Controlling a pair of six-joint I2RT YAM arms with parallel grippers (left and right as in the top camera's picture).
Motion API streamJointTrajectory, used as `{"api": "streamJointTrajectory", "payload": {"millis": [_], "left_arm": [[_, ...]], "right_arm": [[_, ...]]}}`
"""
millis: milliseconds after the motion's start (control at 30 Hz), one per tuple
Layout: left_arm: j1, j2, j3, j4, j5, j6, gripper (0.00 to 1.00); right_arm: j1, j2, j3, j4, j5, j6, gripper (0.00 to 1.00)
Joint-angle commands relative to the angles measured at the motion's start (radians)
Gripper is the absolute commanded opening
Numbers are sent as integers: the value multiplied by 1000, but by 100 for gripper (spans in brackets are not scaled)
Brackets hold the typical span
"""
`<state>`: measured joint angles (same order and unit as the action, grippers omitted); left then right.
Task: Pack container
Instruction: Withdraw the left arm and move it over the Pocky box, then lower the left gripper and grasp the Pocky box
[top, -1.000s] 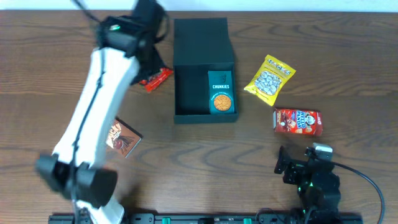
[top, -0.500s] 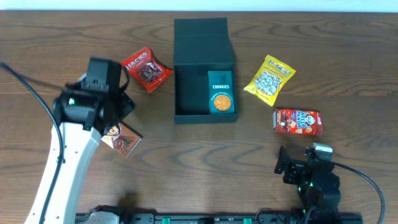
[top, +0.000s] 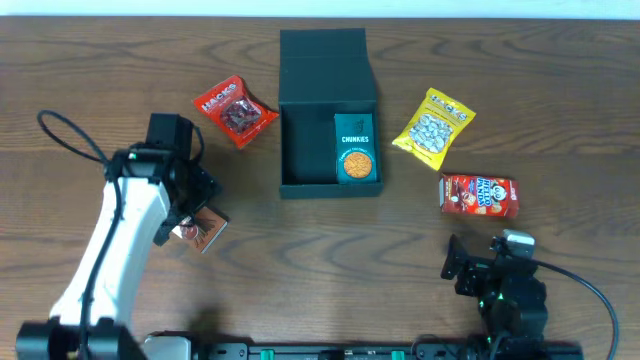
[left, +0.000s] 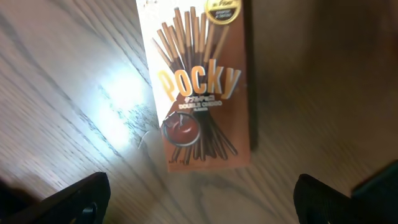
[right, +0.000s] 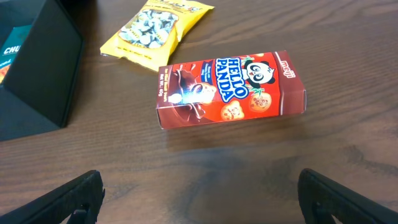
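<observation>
Evidently the left gripper (left: 202, 202), wide and empty, is hovering over the flat Pocky box (left: 202, 87), calling for jaws squared across its narrow width

1. A dark brown wood-grain table (top: 560, 120) filled nearly the whole overhead frame.
2. A pale strip (top: 320, 8) ran along the top edge.
3. Bright glare (left: 124, 93) washed the wood left of centre in the left wrist view.

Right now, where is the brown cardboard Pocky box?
In the overhead view the brown Pocky box lies flat on the left side of the wooden table, directly under the open left gripper, with the red Hacks snack packet farther back.
</observation>
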<state>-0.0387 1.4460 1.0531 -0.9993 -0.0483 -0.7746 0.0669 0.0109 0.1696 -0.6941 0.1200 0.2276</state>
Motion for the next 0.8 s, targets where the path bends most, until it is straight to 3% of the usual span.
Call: {"api": "streamJointTrajectory", "payload": {"millis": [0, 400, 633, 767], "left_arm": [[28, 60, -4, 11, 60, 64, 95], [120, 218, -4, 99, 144, 109, 95], [132, 251, -4, 118, 150, -19, 95], [132, 264, -4, 135, 150, -27, 95]], "right_arm": [[6, -5, -8, -3, 0, 11, 99], [6, -5, -8, -3, 0, 11, 99], [6, -5, -8, -3, 0, 11, 99], [6, -5, -8, -3, 0, 11, 99]]}}
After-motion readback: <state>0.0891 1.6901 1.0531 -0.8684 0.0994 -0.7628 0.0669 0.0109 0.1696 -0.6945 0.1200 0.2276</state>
